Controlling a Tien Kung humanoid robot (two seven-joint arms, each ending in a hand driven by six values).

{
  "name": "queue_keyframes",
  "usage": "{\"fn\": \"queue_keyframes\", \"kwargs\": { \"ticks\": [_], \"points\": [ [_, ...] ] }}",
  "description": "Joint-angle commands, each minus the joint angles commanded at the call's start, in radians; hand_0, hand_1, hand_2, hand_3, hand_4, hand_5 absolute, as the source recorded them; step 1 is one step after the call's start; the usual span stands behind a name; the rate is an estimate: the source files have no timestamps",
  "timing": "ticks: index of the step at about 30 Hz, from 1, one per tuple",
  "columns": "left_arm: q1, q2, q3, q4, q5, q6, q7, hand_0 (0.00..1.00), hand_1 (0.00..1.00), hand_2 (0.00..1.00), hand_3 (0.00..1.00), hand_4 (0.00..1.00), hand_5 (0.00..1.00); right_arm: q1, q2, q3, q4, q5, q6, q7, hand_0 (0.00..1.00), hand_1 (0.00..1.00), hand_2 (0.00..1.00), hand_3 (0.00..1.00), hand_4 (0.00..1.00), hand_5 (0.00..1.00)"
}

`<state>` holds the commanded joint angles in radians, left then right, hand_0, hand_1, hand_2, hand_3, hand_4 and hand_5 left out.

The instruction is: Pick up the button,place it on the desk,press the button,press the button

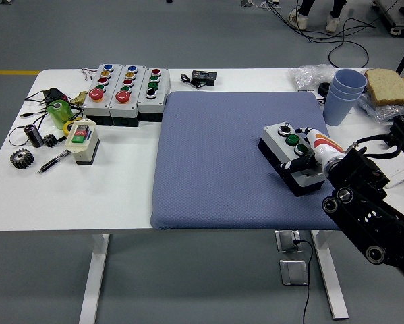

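When looking down from the head view, find the grey button box [286, 145] at the right side of the blue mat [215, 162], lying at a slant. Right hand [311, 159] clamped on the near end of it: black thumb across the top, a white and orange finger along the right side. Hard to tell if the near end is a bit off the mat or flat on it. No left hand anywhere in the picture.

Best guess at the step: getting a good hold, then a lift. To do it well:

Squeeze the two sides of the box, not the top, so no button gets pushed too soon. Mind the green button [293, 140], just beside the thumb.

Lift straight up and slow, with the box level, so it does not slip out of the far end of the grip.

Stay away from the blue cups [342, 94] and the bread [389, 84] behind the hand, both easy to knock.

Put it down flat on the white table [121, 189] before letting go. Only then press.
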<state>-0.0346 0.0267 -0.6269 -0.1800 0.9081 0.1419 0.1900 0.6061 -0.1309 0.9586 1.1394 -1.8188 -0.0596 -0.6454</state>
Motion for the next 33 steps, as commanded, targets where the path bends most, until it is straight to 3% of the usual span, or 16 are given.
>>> {"fn": "queue_keyframes", "kwargs": {
  "ticks": [3,4,9,10,15,16,21,22,27,28,33],
  "points": [
    [0.003,0.000,-0.005,0.000,0.008,-0.001,0.001,0.647,0.705,0.736,0.649,0.399,0.739,0.002,-0.001,-0.003,-0.008,-0.016,0.009,0.000,0.666,0.524,0.661,0.829,0.998,0.183],
    [0.004,0.000,-0.007,0.000,0.010,-0.001,0.001,0.647,0.707,0.736,0.649,0.396,0.738,0.003,-0.001,-0.004,-0.009,-0.019,0.011,0.000,0.526,0.467,0.629,0.808,0.998,0.179],
    [0.008,0.000,-0.017,0.000,0.022,-0.001,0.003,0.647,0.707,0.736,0.649,0.396,0.738,0.002,-0.001,-0.007,-0.012,-0.037,-0.001,0.000,0.526,0.467,0.629,0.808,0.998,0.179],
    [0.009,0.000,-0.019,0.000,0.025,-0.001,0.004,0.647,0.706,0.736,0.650,0.397,0.737,0.001,-0.001,-0.008,-0.012,-0.039,-0.003,0.000,0.423,0.438,0.622,0.817,0.990,0.178],
    [0.010,0.001,-0.017,0.000,0.027,-0.002,0.004,0.647,0.706,0.736,0.650,0.397,0.737,-0.002,0.000,-0.009,-0.015,-0.041,0.001,0.000,0.423,0.438,0.622,0.817,0.990,0.178],
    [0.010,0.001,-0.015,0.000,0.025,-0.002,0.004,0.647,0.706,0.736,0.649,0.396,0.740,-0.002,0.001,-0.007,-0.015,-0.051,0.005,0.000,0.302,0.391,0.614,0.804,0.986,0.177],
    [0.007,0.002,-0.014,0.000,0.023,-0.001,0.003,0.647,0.706,0.736,0.649,0.396,0.740,0.004,-0.001,-0.003,-0.018,-0.067,0.013,0.000,0.302,0.391,0.614,0.804,0.986,0.177],
    [0.007,0.002,-0.016,0.000,0.024,-0.001,0.003,0.647,0.706,0.735,0.649,0.396,0.741,0.006,-0.002,-0.003,-0.018,-0.069,0.017,0.000,0.169,0.303,0.527,0.692,0.961,0.168],
    [0.004,0.002,-0.022,0.000,0.028,-0.001,0.004,0.647,0.706,0.735,0.649,0.396,0.741,0.017,-0.008,-0.007,-0.022,-0.085,0.049,0.000,0.169,0.303,0.527,0.692,0.961,0.168],
    [0.004,0.002,-0.023,0.000,0.029,-0.001,0.004,0.647,0.705,0.735,0.649,0.396,0.742,0.020,-0.009,-0.009,-0.024,-0.087,0.053,0.000,0.090,0.229,0.451,0.587,0.907,0.131],
    [0.003,0.002,-0.024,0.000,0.030,-0.002,0.004,0.647,0.705,0.735,0.649,0.396,0.742,0.026,-0.011,-0.018,-0.031,-0.094,0.053,0.000,0.090,0.229,0.451,0.587,0.907,0.131]
  ]
}}
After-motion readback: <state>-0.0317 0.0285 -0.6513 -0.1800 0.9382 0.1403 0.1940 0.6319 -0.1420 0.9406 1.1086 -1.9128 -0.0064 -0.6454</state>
